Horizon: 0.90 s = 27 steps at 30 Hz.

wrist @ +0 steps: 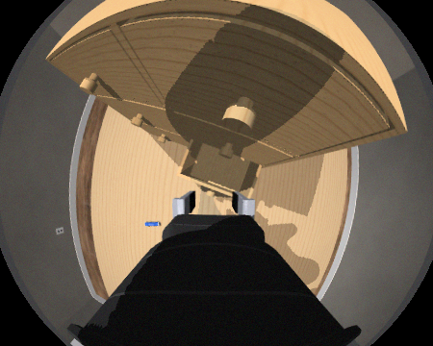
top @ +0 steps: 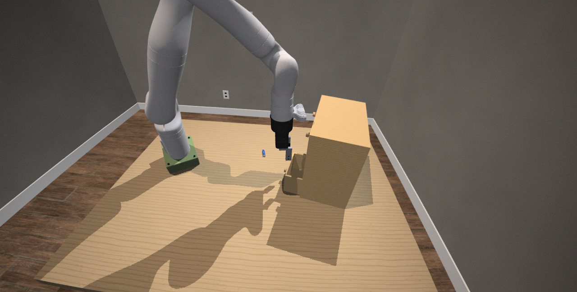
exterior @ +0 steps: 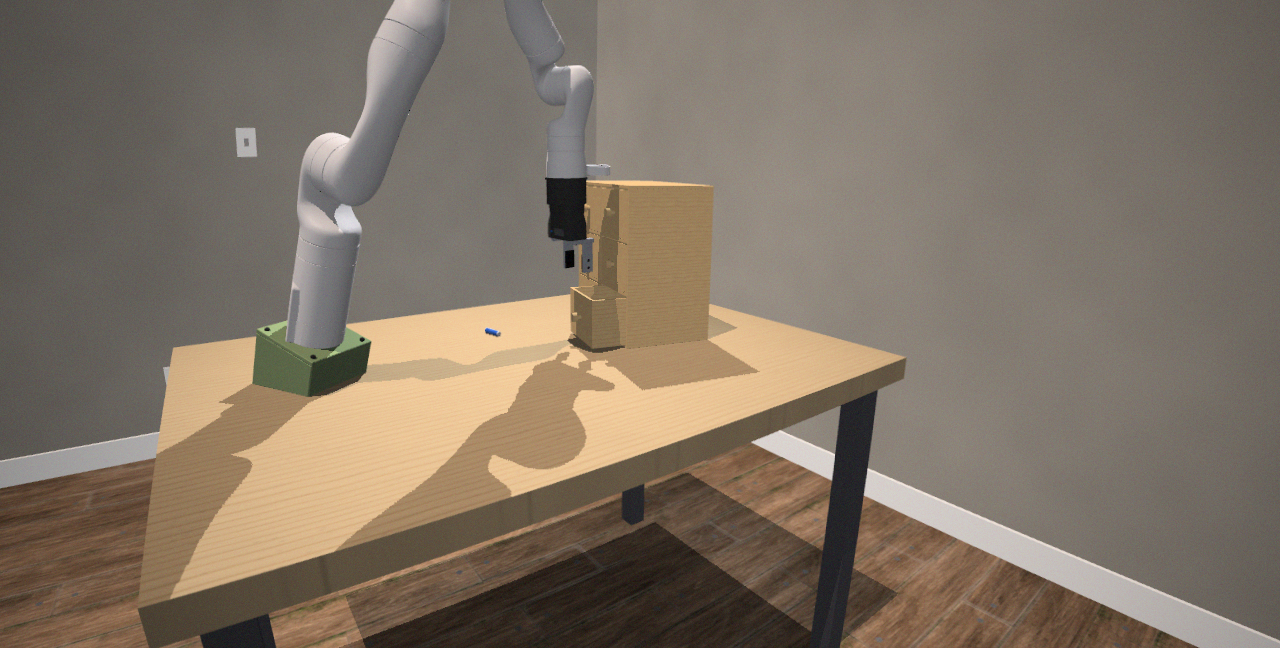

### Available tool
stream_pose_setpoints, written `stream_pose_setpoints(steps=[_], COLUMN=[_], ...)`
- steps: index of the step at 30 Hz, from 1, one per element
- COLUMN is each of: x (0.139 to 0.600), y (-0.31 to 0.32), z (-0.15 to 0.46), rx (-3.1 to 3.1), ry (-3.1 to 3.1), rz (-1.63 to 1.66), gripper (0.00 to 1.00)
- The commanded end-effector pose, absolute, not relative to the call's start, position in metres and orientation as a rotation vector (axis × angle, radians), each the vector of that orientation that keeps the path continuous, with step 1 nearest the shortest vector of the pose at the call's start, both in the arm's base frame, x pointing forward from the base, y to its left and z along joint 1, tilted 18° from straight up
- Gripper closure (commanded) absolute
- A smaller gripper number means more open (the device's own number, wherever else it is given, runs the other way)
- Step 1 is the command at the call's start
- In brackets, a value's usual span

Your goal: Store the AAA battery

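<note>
A small blue AAA battery (top: 263, 152) (exterior: 492, 331) (wrist: 152, 224) lies on the table, out from the chest's front. The wooden chest (top: 336, 165) (exterior: 666, 268) (wrist: 192, 72) stands upright. One bottom drawer (top: 292, 185) (exterior: 599, 319) (wrist: 218, 168) is pulled part way out, on the side nearer the exterior camera. Its shaded inside shows no battery that I can make out. The other drawers look pushed in, and their contents are hidden. My gripper (top: 288, 151) (exterior: 578, 261) (wrist: 214, 198) is open and empty, pointing down, above and just in front of the open drawer.
Round knobs (wrist: 240, 116) (wrist: 89, 83) stick out of the chest's closed drawers, close to my wrist. The arm's green base (top: 181, 165) (exterior: 308, 371) stands on the table on the other side of the battery from the chest. Shadows of arm and chest cross the table.
</note>
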<state>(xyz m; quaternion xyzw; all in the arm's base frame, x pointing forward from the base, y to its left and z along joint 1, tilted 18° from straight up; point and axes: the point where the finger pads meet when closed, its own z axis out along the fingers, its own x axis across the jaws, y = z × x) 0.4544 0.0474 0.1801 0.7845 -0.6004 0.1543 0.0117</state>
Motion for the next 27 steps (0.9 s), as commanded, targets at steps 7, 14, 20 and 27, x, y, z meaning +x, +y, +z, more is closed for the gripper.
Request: stream_pose_setpoints(steps=[7,14,20,27], x=[0.453,0.444,0.428,0.410], y=[0.048,0.050,0.054,0.059], z=[0.182,0.187,0.197,0.208], rx=[2.444,2.419,2.373,2.322], ry=[-1.878,-1.913,-1.973,-2.037], rz=[0.483,0.484,0.485,0.485], gripper=[0.00,0.00,0.00,0.00])
